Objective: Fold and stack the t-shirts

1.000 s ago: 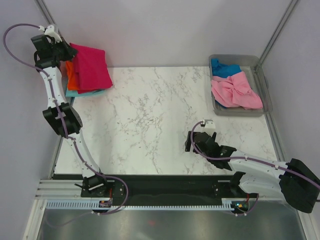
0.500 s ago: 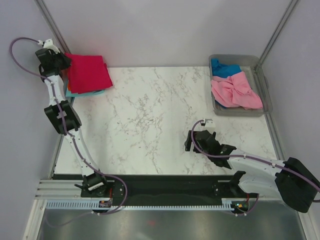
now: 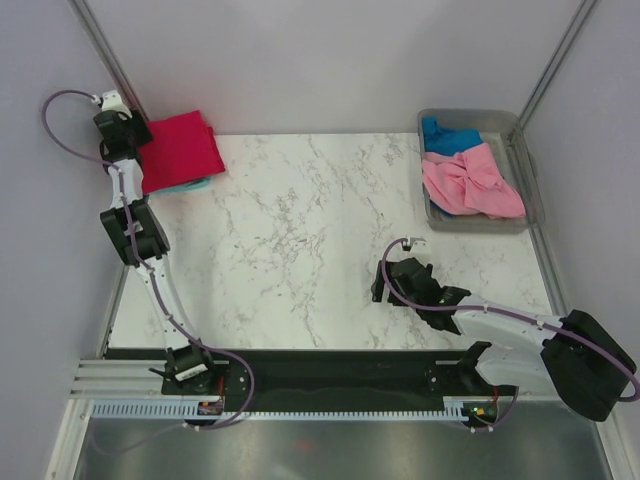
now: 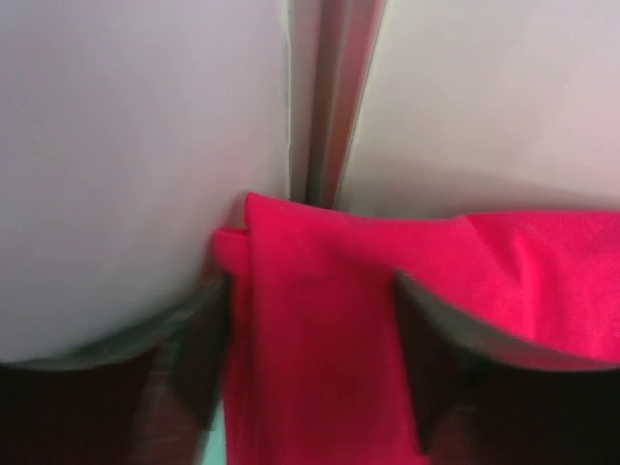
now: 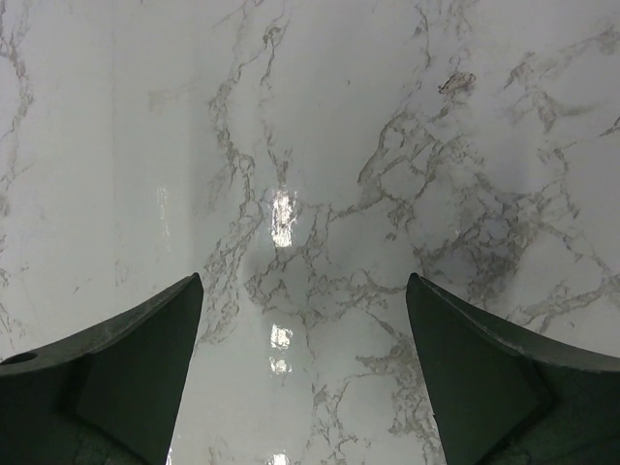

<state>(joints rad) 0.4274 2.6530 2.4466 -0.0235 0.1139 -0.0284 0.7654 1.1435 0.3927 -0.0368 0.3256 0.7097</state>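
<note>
At the far left corner, my left claw (image 4: 312,334) stands parted astride the crimson shirt (image 3: 182,148); my right claw (image 5: 305,329) gapes above the table (image 3: 300,230); a pink shirt (image 3: 470,182) and a blue shirt (image 3: 445,135) lie in the tub (image 3: 470,114).
</note>
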